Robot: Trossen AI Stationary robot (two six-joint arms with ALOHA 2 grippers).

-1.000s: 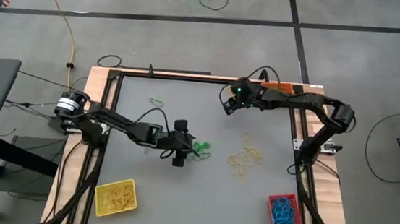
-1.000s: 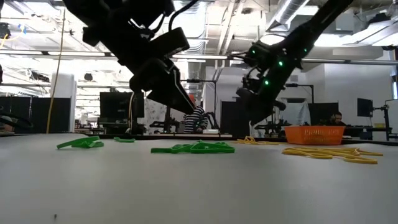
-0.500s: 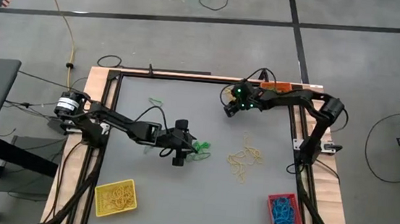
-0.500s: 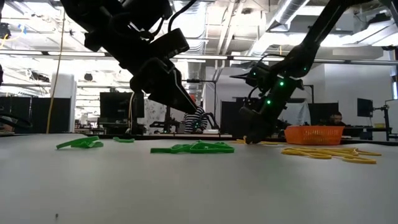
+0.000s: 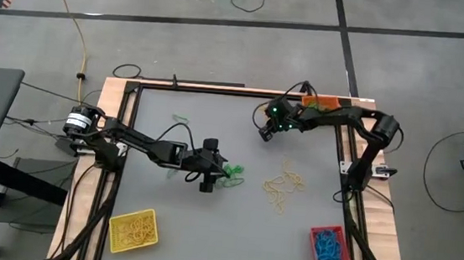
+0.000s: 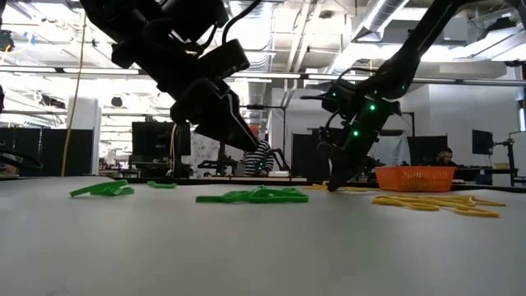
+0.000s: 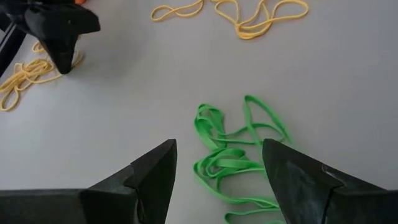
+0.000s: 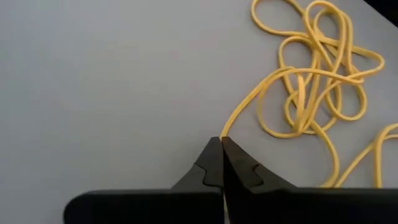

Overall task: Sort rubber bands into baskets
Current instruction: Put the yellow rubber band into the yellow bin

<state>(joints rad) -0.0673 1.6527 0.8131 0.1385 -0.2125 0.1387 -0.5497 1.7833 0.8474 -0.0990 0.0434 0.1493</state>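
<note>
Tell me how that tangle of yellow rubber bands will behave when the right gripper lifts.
The right gripper is shut on a strand of the yellow rubber bands. They look thin and floppy, so they will probably dangle. The loops overlap, so several may come up together.

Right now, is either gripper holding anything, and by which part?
The right gripper is shut on a yellow rubber band, pinching the end of one loop at its fingertips. The left gripper is open over the green rubber bands, holding nothing.
</note>
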